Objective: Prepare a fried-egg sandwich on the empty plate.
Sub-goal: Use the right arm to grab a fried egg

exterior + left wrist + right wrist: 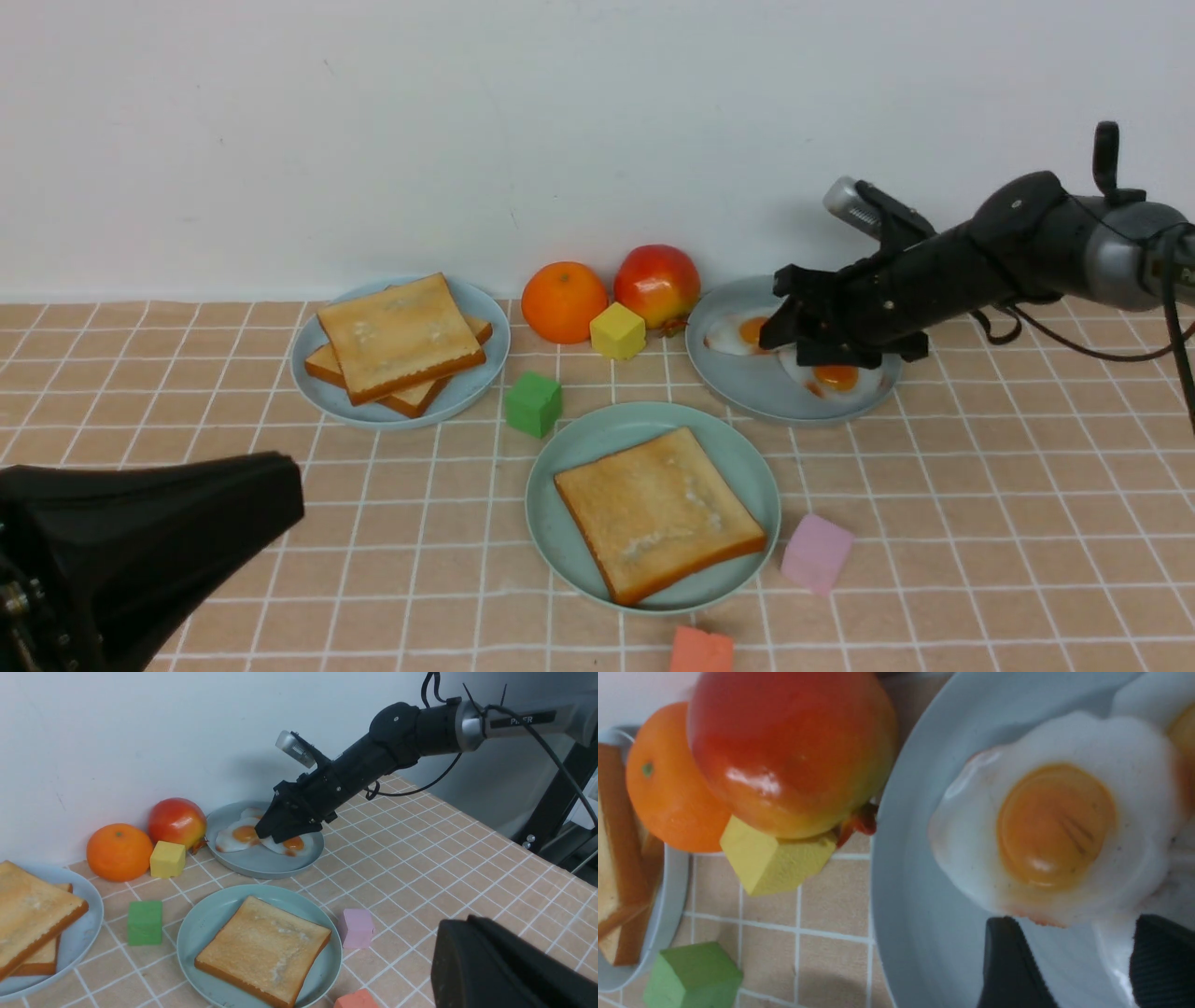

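Your right gripper is open over 3 fried eggs; your left is closed. The arm reads "PIPER".

the right arm is stretched forward and inward, its gripper angled downward with fingers parted. the left gripper is held shut at the near left, its arm mostly hidden from sight.

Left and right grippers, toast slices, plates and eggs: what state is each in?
Left gripper: shut.
Right gripper: open, over the eggs.
Mint plate: bearing one toast slice.
Blue-grey egg plate: holding fried eggs.
Other plate: holding two stacked slices.
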Controlling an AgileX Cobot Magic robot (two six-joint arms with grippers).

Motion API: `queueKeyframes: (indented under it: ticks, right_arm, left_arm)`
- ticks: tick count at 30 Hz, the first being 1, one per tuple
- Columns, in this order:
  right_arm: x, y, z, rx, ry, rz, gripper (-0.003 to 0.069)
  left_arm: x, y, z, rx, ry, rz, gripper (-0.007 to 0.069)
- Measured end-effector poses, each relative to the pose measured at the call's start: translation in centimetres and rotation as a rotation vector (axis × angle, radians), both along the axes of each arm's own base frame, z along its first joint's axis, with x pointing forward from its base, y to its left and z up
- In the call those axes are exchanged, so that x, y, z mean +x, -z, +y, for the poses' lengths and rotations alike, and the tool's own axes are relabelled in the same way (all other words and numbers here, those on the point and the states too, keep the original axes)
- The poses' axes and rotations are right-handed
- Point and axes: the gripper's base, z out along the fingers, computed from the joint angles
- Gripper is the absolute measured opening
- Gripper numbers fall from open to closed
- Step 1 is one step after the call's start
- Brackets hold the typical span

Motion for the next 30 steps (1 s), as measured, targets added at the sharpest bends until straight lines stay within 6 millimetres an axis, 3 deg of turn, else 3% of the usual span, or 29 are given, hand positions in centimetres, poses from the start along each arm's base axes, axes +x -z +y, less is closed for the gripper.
queueKeyframes:
  ticks: [13, 30]
  right_arm:
    - [1.1, 0.2, -1.0, -0.010, 0.110, -0.056, 0.0368]
    - [1.2, 0.7, -0.9, 0.003, 0.101, -0.059, 0.0367]
  left_arm:
    - [0.0, -0.1, 0.0, -0.006, 0.002, -0.006, -0.0013]
    - [0.0, -0.1, 0.0, -0.009, 0.003, -0.008, -0.0013]
